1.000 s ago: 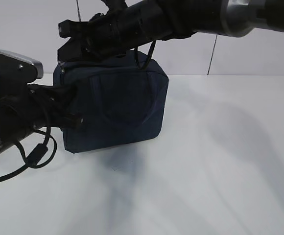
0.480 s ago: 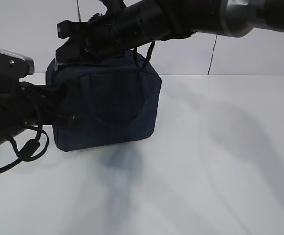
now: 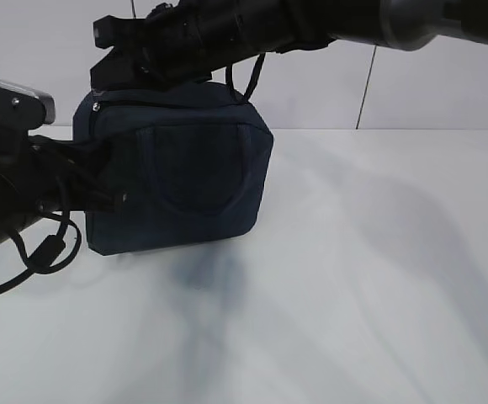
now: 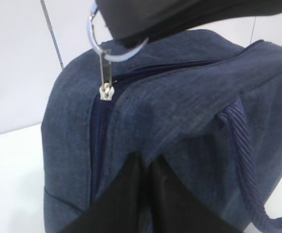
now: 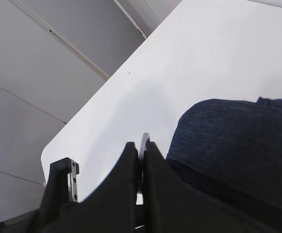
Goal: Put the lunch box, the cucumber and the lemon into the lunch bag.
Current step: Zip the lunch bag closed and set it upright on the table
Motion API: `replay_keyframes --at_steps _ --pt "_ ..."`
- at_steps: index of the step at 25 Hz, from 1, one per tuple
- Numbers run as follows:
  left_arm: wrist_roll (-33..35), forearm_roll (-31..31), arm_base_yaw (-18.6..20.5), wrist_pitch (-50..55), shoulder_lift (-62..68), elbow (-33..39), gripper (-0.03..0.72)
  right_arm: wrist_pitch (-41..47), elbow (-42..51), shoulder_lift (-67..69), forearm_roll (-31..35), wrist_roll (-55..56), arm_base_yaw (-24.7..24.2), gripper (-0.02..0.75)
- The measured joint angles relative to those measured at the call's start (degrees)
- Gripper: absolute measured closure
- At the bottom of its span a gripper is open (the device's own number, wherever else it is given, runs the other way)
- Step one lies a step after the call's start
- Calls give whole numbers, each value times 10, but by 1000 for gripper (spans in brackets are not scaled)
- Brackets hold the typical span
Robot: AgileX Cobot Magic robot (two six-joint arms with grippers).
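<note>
The dark navy lunch bag [image 3: 177,181] stands on the white table at the left, its top zipper closed along most of its length. My left gripper [image 4: 148,162] is shut on the bag's fabric at its left end [image 3: 114,198]. My right gripper [image 5: 142,148] reaches across from the right and is shut on the silver ring pull [image 4: 99,36] of the zipper, at the bag's top left corner [image 3: 101,63]. The ring also shows between the right fingers [image 5: 144,141]. The lunch box, the cucumber and the lemon are out of view.
The white table [image 3: 379,278] stretches to the right and front of the bag. A pale wall with a thin dark seam [image 3: 366,84] stands behind. My left arm's cable [image 3: 50,252] loops near the bag's lower left.
The bag has shifted to the left and its top has risen a little. My left gripper has moved left with it and my right gripper has risen a little, each keeping its hold.
</note>
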Motion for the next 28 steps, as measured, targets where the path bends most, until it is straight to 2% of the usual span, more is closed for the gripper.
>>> replay_keyframes --at_steps 12,19,28 --pt "0 -25 1 6 0 0 680 1 -4 0 -52 15 0 717" --pt "0 -27 11 14 0 0 680 1 -7 -5 -114 54 -2 717" --pt "0 -27 11 14 0 0 680 5 -7 -5 -109 62 -2 717"
